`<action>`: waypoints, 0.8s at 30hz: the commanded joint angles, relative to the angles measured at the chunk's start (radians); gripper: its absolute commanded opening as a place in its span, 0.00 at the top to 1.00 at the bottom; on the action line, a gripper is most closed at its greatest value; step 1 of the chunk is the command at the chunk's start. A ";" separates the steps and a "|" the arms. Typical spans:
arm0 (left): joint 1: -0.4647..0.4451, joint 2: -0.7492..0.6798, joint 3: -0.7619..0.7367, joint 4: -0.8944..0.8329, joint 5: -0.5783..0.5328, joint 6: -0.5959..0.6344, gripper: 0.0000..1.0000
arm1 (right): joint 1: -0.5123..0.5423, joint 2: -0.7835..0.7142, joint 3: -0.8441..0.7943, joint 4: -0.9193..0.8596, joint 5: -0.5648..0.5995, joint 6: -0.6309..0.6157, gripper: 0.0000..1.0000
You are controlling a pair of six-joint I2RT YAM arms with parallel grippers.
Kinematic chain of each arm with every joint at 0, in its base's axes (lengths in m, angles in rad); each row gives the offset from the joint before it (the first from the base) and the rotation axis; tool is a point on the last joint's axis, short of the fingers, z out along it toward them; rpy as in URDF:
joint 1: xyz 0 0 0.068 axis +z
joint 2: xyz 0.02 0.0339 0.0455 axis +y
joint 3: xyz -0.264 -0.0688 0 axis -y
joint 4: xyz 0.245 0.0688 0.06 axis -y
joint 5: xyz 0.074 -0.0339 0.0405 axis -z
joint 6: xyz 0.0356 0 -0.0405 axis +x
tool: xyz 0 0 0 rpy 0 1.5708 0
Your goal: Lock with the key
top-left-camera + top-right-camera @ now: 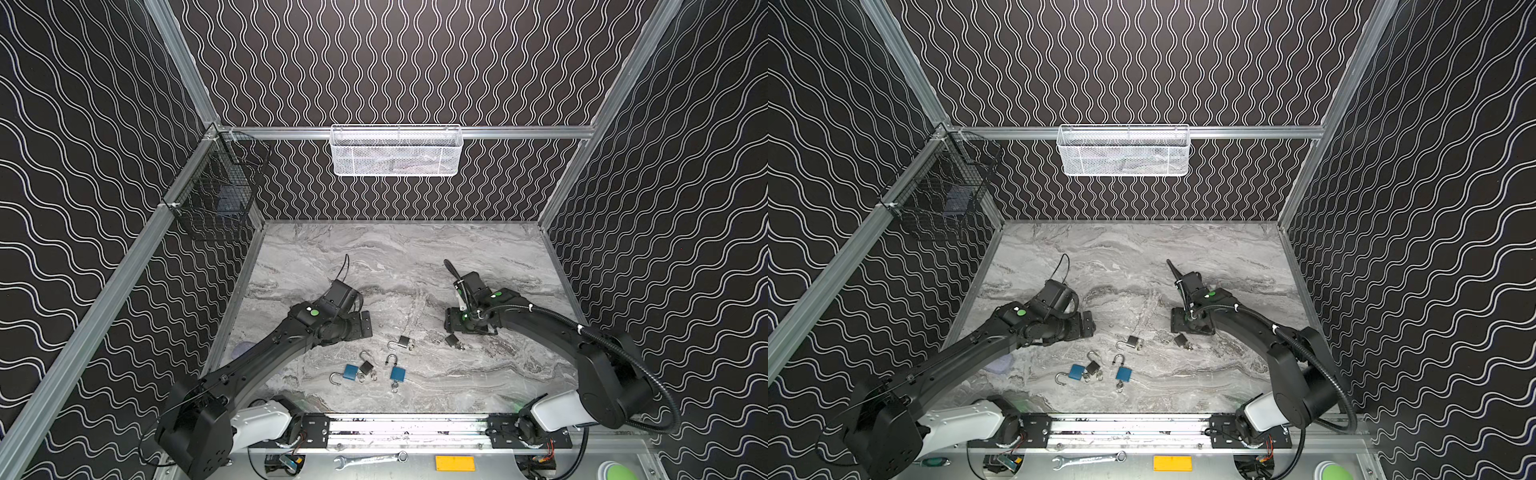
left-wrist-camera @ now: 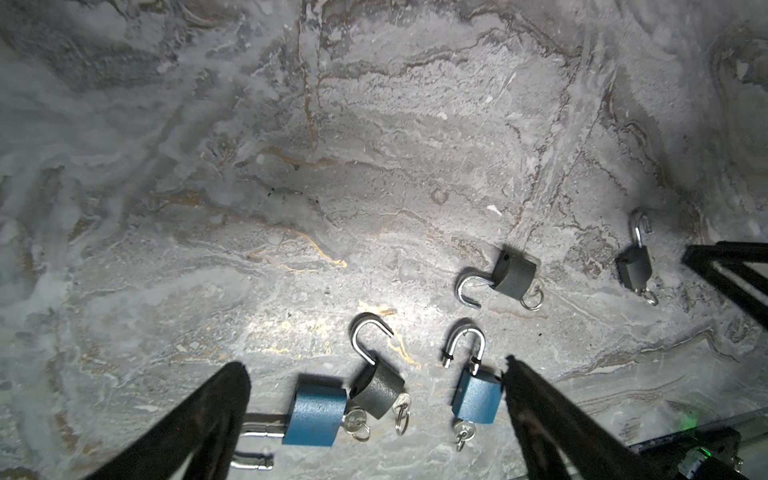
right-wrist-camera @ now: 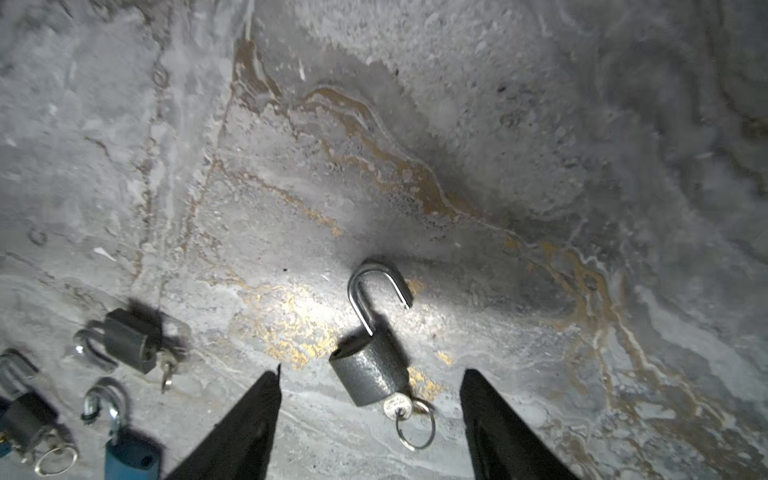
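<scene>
Fingers (image 3: 249, 424) of the right claw (image 3: 372, 372) stood partly apart above the counter (image 3: 540, 145), gripping nothing; between them, touching neither, lay a grey padlock (image 3: 368, 380), its open shackle (image 3: 374, 286) pointing away from the claw; its key (image 3: 397, 405) sat in the cylinder, ring (image 3: 415, 430) toward the claw's wrist; the left claw (image 2: 374, 363) gaped wide and empty, with a blue padlock (image 2: 316, 415) and a dark padlock (image 2: 378, 390) between its fingers; another blue padlock (image 2: 478, 401) lay just beside one finger.
</scene>
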 commanded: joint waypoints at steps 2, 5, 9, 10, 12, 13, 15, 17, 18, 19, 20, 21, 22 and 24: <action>-0.001 -0.017 0.019 0.006 -0.041 0.020 0.01 | 0.040 0.029 0.020 -0.065 0.061 0.032 0.33; -0.001 -0.027 0.023 -0.001 -0.050 0.024 0.01 | 0.062 0.055 0.036 -0.085 0.082 0.037 0.38; -0.001 -0.033 0.026 -0.007 -0.052 0.033 0.01 | 0.082 0.081 0.048 -0.101 0.096 0.047 0.39; -0.001 -0.036 0.029 -0.009 -0.055 0.035 0.01 | 0.086 0.087 0.048 -0.103 0.100 0.047 0.39; 0.001 -0.042 0.029 -0.009 -0.060 0.039 0.01 | 0.095 0.099 0.047 -0.104 0.101 0.045 0.40; 0.001 -0.047 0.028 -0.011 -0.060 0.038 0.01 | 0.097 0.104 0.046 -0.102 0.102 0.044 0.40; 0.003 -0.053 0.028 -0.009 -0.057 0.042 0.01 | 0.100 0.120 0.049 -0.105 0.113 0.046 0.40; 0.005 -0.061 0.030 -0.011 -0.056 0.043 0.02 | 0.105 0.134 0.049 -0.102 0.118 0.042 0.41; 0.008 -0.067 0.028 -0.010 -0.056 0.045 0.01 | 0.107 0.139 0.049 -0.101 0.120 0.039 0.41; 0.010 -0.070 0.028 -0.011 -0.056 0.043 0.01 | 0.107 0.145 0.050 -0.099 0.120 0.037 0.41; 0.013 -0.076 0.027 -0.012 -0.054 0.047 0.01 | 0.107 0.152 0.051 -0.098 0.119 0.032 0.41; 0.016 -0.080 0.026 -0.012 -0.054 0.049 0.01 | 0.111 0.159 0.052 -0.096 0.117 0.028 0.42; 0.020 -0.083 0.025 -0.011 -0.052 0.053 0.01 | 0.111 0.164 0.054 -0.096 0.118 0.027 0.43; 0.027 -0.087 0.023 -0.010 -0.051 0.059 0.01 | 0.116 0.173 0.057 -0.096 0.116 0.021 0.43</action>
